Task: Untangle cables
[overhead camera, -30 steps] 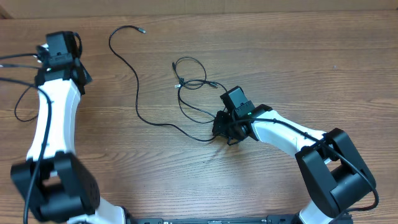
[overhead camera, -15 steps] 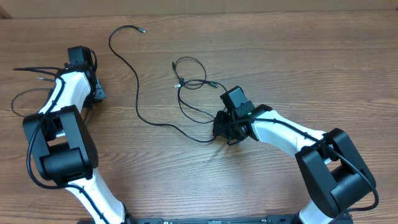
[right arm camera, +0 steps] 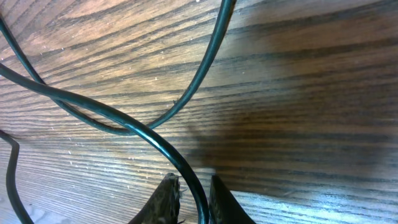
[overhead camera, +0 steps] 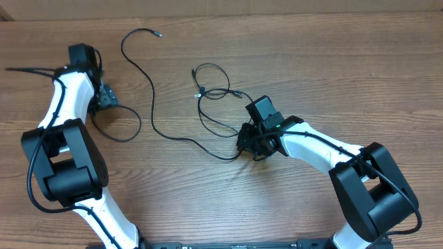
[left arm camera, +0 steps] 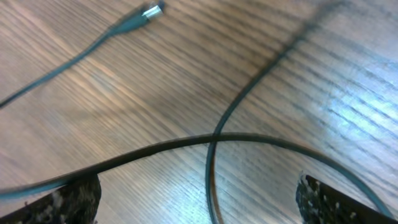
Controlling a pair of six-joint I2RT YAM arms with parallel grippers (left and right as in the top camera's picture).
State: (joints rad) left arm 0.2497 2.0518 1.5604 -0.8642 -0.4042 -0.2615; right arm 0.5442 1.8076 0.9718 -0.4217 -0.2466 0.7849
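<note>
Just at four o'clock of the table's (overhead camera: 346, 62) middle, the right gripper (overhead camera: 243, 146) pinches a cable (overhead camera: 154, 104) between fingers (right arm camera: 169, 194) that are all but closed. The cord seems to run from there out to a plug (overhead camera: 158, 32) at eleven o'clock. A small tangle (overhead camera: 214, 95) of loops lies at twelve o'clock of that gripper, near it. Over at nine o'clock the left gripper (overhead camera: 106, 102) is spread wide with nothing in it. Two crossing strands (left arm camera: 211, 138) lie on the wood under it, with a plug tip (left arm camera: 152, 9) beyond and a loop (overhead camera: 140, 124) at its five o'clock. These cords look light, limp and smooth (a loose pinch would likely let them slide, and a pull would drag their neighbours along). I judge the best hold to be a firm one near a plug end or on a free run, away from the crossings.
</note>
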